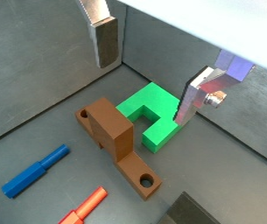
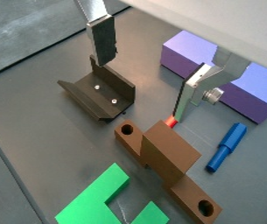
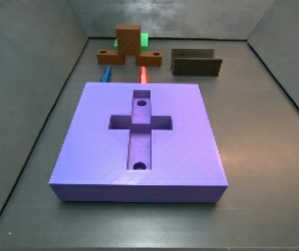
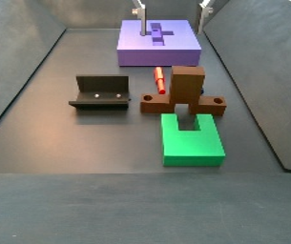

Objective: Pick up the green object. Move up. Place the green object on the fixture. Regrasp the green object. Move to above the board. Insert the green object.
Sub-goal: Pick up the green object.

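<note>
On the floor: 1 green object (image 4: 191,139), 1 brown stepped block (image 4: 183,92), 1 fixture (image 4: 99,93), 1 board (image 3: 141,139) with 1 cross-shaped recess and 2 round holes, 1 red rod (image 4: 159,78), 1 blue peg (image 2: 227,145). Above: 1 gripper (image 2: 145,72), 2 fingers (image 2: 102,38).

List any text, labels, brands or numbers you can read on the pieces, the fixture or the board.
No readable text in any view.
Green object: plain, no markings.
Fixture: only two small screw heads, no label.
Board: only the cross recess and two round holes.
Brown block, blue peg, red rod: unmarked.
End effector: open above the floor near the fixture; its silver fingers carry no lettering.
</note>
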Robot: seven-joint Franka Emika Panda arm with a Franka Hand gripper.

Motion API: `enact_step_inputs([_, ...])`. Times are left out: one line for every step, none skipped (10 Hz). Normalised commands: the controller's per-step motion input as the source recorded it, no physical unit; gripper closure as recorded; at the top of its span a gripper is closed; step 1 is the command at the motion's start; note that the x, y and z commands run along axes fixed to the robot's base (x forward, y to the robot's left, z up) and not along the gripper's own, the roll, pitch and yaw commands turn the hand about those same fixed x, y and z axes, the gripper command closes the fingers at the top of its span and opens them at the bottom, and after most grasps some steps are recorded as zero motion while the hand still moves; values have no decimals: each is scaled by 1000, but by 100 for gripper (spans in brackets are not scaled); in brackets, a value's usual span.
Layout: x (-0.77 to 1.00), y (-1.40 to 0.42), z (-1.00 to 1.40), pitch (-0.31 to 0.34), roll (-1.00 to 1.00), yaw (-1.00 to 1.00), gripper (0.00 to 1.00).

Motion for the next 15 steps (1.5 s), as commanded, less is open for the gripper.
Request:
enact_step_inputs([0, -51, -20, 0, -21, 0, 0])
enact_step_inputs([109, 257, -223, 0, 0, -103, 0])
enact_step_inputs([200, 674, -620, -49, -111, -240, 0])
enact_step_inputs([157, 754, -846, -50, -124, -214, 0])
enact_step_inputs([86, 557, -749, -64, -167, -263, 0])
enact_step_inputs([80, 354, -649, -104, -206, -337, 0])
enact_step_inputs([57, 254, -549, -139, -247, -391, 0])
enact_step_inputs([86, 157, -417, -176, -319, -391, 0])
enact_step_inputs([163, 109, -349, -211, -361, -309, 0])
enact_step_inputs([194, 146, -386, -204, -357, -126, 0])
enact_step_inputs([106, 49, -414, -179, -340, 80, 0])
enact_step_inputs([43, 0, -531, -164, -220, 374, 0])
enact_step_inputs([0, -94, -637, -210, -90, 443, 0])
enact_step_inputs([-14, -171, -683, -230, -39, 457, 0])
enact_step_inputs([-83, -71, -740, -244, 1, 209, 0])
